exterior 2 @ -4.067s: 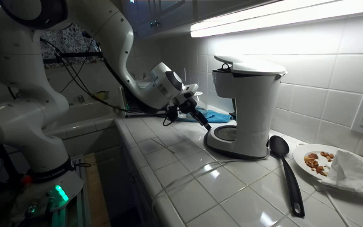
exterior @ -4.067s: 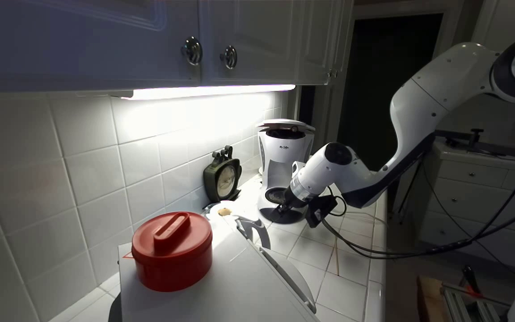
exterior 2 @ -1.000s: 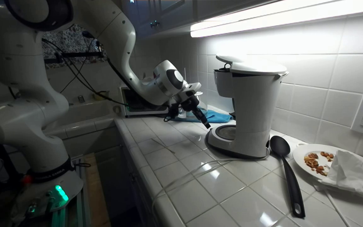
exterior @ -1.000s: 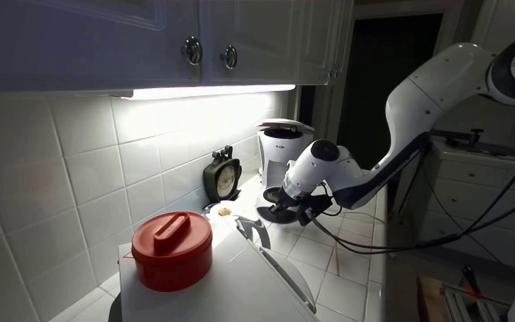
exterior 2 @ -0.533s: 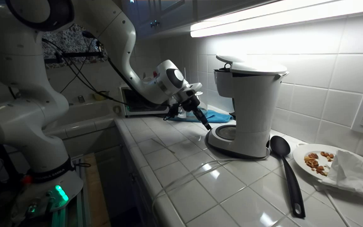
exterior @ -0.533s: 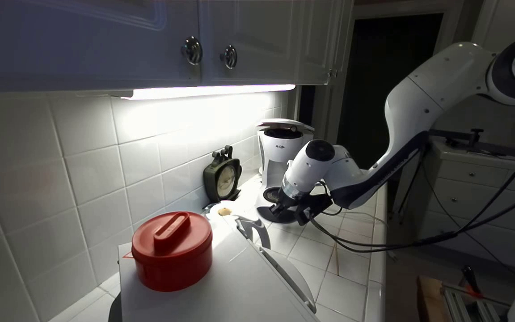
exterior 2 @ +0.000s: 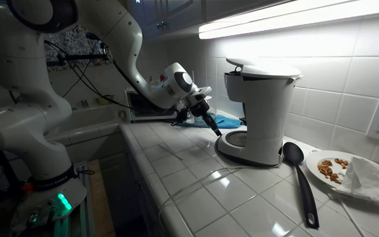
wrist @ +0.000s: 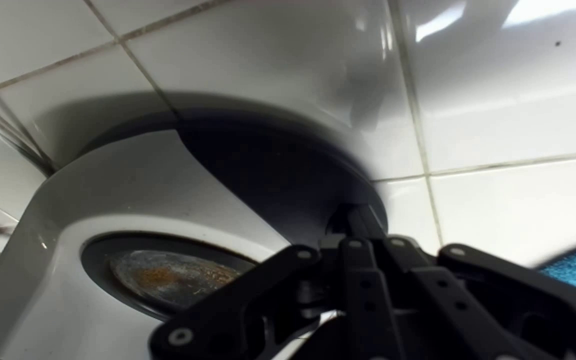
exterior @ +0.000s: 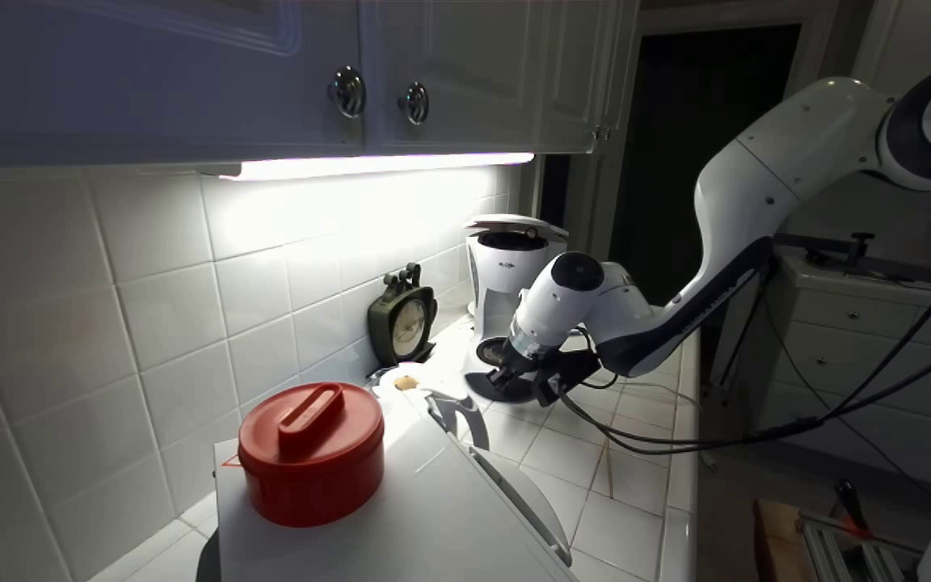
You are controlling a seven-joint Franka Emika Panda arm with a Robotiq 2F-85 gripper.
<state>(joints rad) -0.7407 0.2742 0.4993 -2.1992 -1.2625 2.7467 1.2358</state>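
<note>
White-tiled wall (exterior: 166, 323), bright strip light (exterior: 385, 166)

The rounded white arm (exterior 2: 127, 42) has dark joint rings (exterior: 900, 137), small dark screw plugs (exterior: 769, 200) and thick black cables (exterior: 789, 430), its base (exterior 2: 49, 193) bearing a green light strip (exterior 2: 63, 201) below a dark collar (exterior 2: 56, 180) lettered FRANKA EMIKA, while the black pincer (wrist: 364, 220) shows slim linkage bars (wrist: 368, 295) and round silver screws (wrist: 180, 336).

The coffee maker (exterior 2: 265, 115) stands before the fingers (exterior 2: 213, 126); a hand could pass over the front of the worktop (exterior 2: 183, 171), above 1 cord (exterior 2: 235, 167), while 1 ladle (exterior 2: 302, 184) lies between coffee maker and plate (exterior 2: 312, 162).
</note>
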